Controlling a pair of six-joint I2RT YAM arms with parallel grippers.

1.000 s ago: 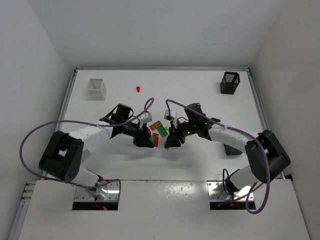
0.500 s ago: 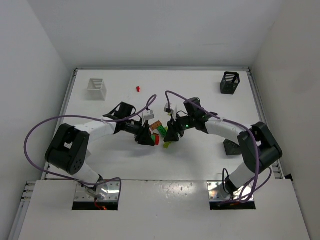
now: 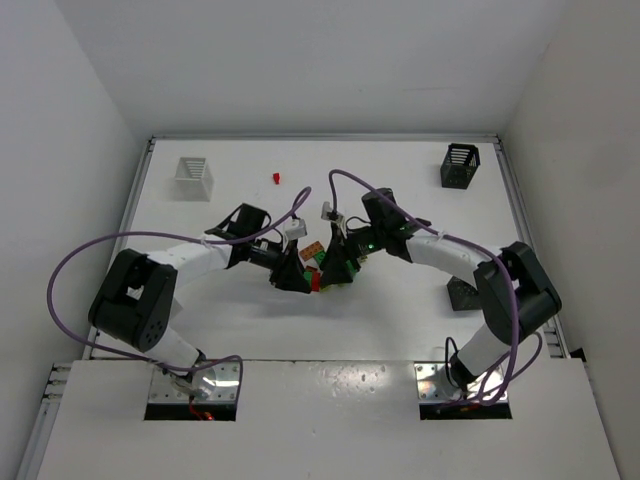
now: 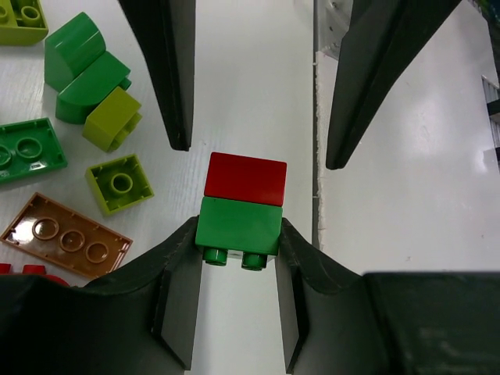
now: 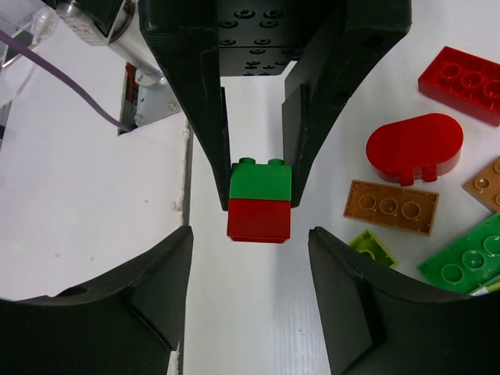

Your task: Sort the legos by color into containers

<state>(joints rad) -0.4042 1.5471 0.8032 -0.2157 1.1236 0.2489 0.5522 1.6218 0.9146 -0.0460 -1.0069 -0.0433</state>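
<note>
My left gripper point(image 4: 238, 228) is shut on a green lego point(image 4: 238, 225) that has a red lego point(image 4: 246, 180) stuck to its far end. The pair hangs over the table. My right gripper point(image 5: 250, 234) faces it, open, its fingertips point(image 5: 181, 242) on either side of the red lego's point(image 5: 258, 220) end with a gap on both sides. In the top view both grippers point(image 3: 300, 278) point(image 3: 335, 270) meet beside the loose legos point(image 3: 314, 254). A white container point(image 3: 194, 177) stands at the back left and a black container point(image 3: 459, 165) at the back right.
Green, yellow-green and brown legos point(image 4: 66, 234) lie left of the left gripper. A red rounded lego point(image 5: 414, 144) and a brown plate point(image 5: 389, 207) lie right of the right gripper. One red lego point(image 3: 275, 177) sits alone near the back. A black object point(image 3: 465, 295) sits under the right arm.
The right gripper has opened wider and come in toward the left gripper until its tips flank the red lego. The left gripper has kept hold of the green lego.
</note>
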